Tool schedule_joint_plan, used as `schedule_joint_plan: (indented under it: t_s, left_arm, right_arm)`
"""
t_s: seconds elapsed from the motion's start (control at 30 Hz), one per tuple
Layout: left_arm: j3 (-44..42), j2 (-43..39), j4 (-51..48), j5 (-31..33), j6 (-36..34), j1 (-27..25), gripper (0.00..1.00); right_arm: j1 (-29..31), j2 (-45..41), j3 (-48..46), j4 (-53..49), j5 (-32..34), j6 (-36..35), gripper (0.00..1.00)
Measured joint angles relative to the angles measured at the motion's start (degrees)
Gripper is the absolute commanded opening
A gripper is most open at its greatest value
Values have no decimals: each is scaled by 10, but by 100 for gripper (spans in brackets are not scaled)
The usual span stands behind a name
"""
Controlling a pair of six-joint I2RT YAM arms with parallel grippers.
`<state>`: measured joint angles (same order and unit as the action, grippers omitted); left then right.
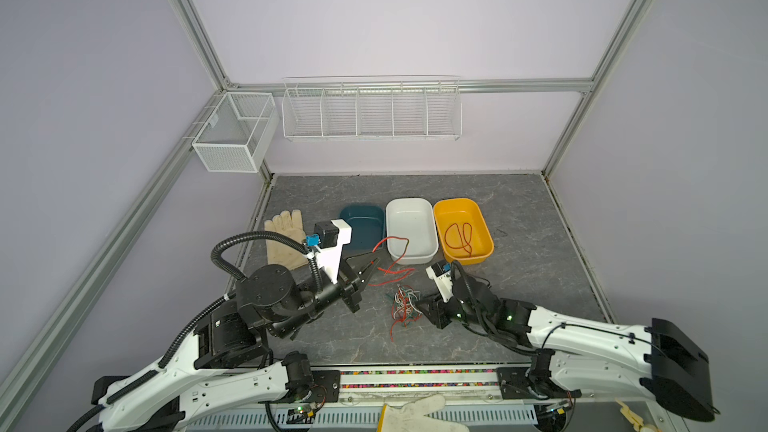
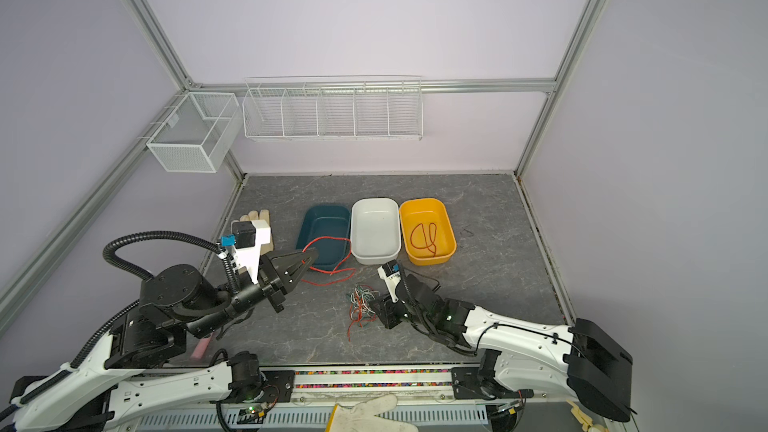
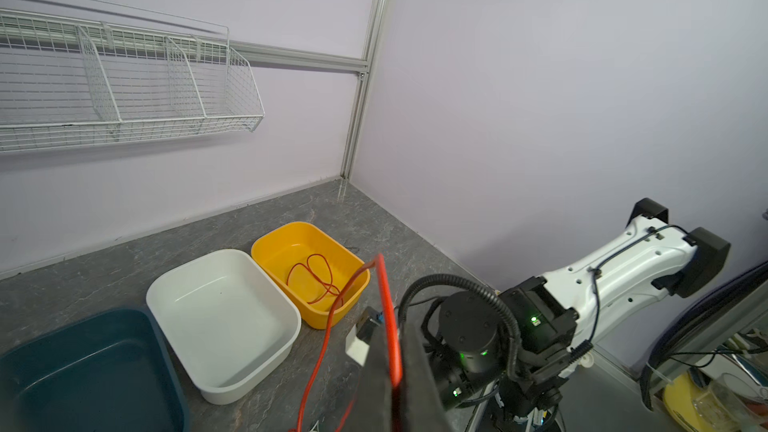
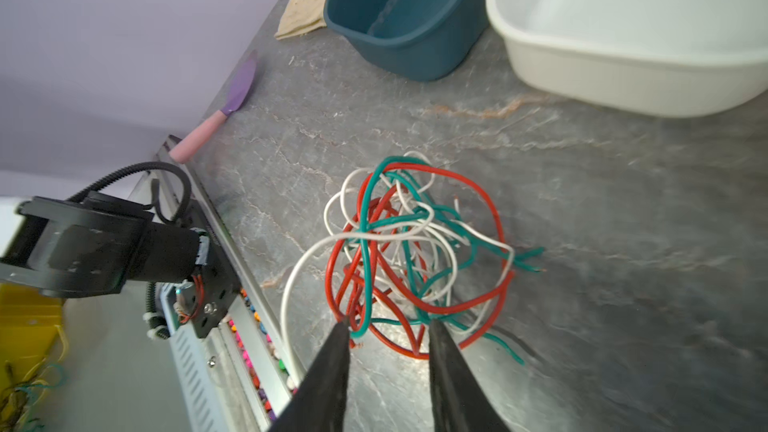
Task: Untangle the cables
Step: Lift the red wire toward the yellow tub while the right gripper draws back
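Operator: Cables point(image 4: 407, 251), where are they?
Spotter: Red, green and white ones lie knotted on the table point(image 4: 623, 201), right at the tips of the right gripper point(image 4: 384, 326). Its jaws stand apart, gripping nothing.
Operator: And the left gripper point(image 1: 372, 262)?
Spotter: Clamped tight on one red cable point(image 3: 386, 305), which arcs from its tips down to the table between both grippers. A second red cable point(image 1: 459, 238) lies coiled in the yellow tub point(image 1: 473, 259), beyond the right gripper.

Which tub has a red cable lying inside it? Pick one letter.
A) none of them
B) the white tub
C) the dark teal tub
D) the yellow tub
D: a red cable lies looped on the floor of the yellow tub, seen in both top views.
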<state>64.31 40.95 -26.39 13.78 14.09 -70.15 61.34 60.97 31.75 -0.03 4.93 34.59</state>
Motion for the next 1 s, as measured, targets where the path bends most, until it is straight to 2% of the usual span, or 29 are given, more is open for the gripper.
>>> schedule_joint_plan:
  t_s: [0.07, 0.3, 0.5, 0.63, 0.7, 1.0]
  left_arm:
    - [0, 9, -9, 3, -4, 0, 0]
    - [3, 43, -18, 5, -15, 4, 0]
    - [15, 93, -18, -24, -22, 47, 0]
    - [36, 135, -17, -59, -28, 85, 0]
    - [59, 165, -15, -76, -35, 98, 0]
    - [169, 315, 41, -189, -63, 143, 0]
  right_arm:
    - [0, -21, 25, -47, 39, -5, 47]
    - [-5, -23, 118, -222, 158, -2, 61]
    - [-5, -45, 146, -314, 212, -2, 89]
    - [-6, -108, 152, -361, 244, -5, 99]
    - [-8, -140, 161, -386, 263, -8, 89]
    - [-10, -237, 231, -523, 352, 18, 88]
